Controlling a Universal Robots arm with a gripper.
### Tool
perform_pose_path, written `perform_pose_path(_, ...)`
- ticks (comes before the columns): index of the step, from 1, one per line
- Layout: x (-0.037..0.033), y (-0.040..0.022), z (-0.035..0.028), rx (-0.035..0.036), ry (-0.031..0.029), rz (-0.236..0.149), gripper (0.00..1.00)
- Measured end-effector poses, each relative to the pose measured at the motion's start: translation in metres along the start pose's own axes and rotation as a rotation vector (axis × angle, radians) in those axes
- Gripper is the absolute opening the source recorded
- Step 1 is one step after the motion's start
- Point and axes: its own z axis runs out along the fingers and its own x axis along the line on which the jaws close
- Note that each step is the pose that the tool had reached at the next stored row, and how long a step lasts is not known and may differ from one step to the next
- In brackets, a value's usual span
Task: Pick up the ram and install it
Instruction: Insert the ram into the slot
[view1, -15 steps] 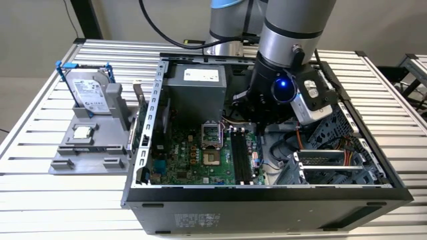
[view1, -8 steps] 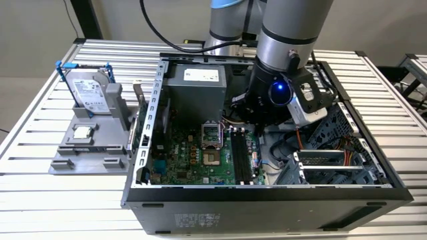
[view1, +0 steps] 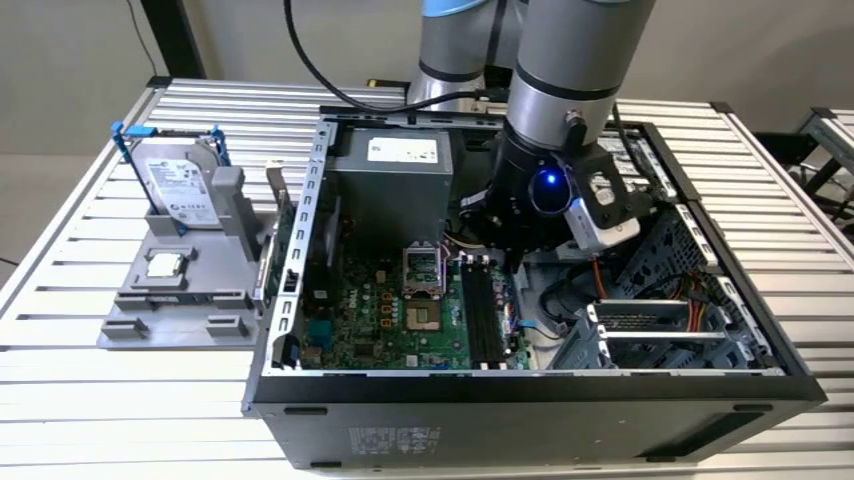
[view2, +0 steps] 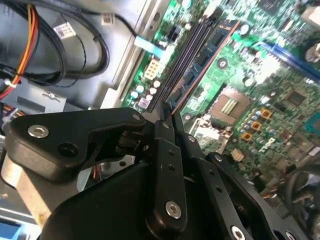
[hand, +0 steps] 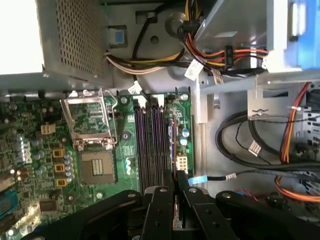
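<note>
ram held on edge over the memory slots inside the open computer case

the gripper (view2: 167, 117) has its two black fingers (view2: 164, 150) pressed together on the ram (view2: 202, 60), a thin dark stick with chips on its face and a reddish-gold edge, which runs away from the fingertips along the black memory slots (hand: 150, 145) of the green motherboard (view1: 387, 320). whether its lower edge already sits in a slot cannot be told. in the exterior view the arm reaches down into the computer case (view1: 534, 400), over the slots, which lie just right of the open processor socket (view1: 424, 265). well apart, on the exterior view's left, a grey holder (view1: 180, 300) on the slatted table (view1: 107, 400) carries an upright hard drive (view1: 180, 185) with blue rails and a small square processor chip (view1: 164, 264) lying flat.
</note>
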Motion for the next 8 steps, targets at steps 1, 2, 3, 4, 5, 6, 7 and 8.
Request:
perform_pose_path(1,0.0003,0.0037,0.0018,-0.0002,0.0000,0.000,0.00)
perform_pose_path(2,0.0006,0.0068,0.0036,-0.0001,-0.0001,-0.001,0.00)
perform_pose_path(3,0.0007,0.0077,0.0056,-0.0004,-0.0002,-0.001,0.00)
perform_pose_path(4,0.0007,0.0078,0.0071,-0.0003,-0.0002,-0.001,0.00)
perform_pose_path(5,0.0009,0.0078,0.0073,0.0000,0.0005,-0.002,0.00)
perform_pose_path(6,0.0009,0.0078,0.0073,0.0003,0.0019,-0.002,0.00)
perform_pose_path(7,0.0009,0.0070,0.0076,0.0002,0.0024,-0.001,0.00)
perform_pose_path(8,0.0006,0.0041,0.0082,0.0003,0.0024,-0.002,0.00)
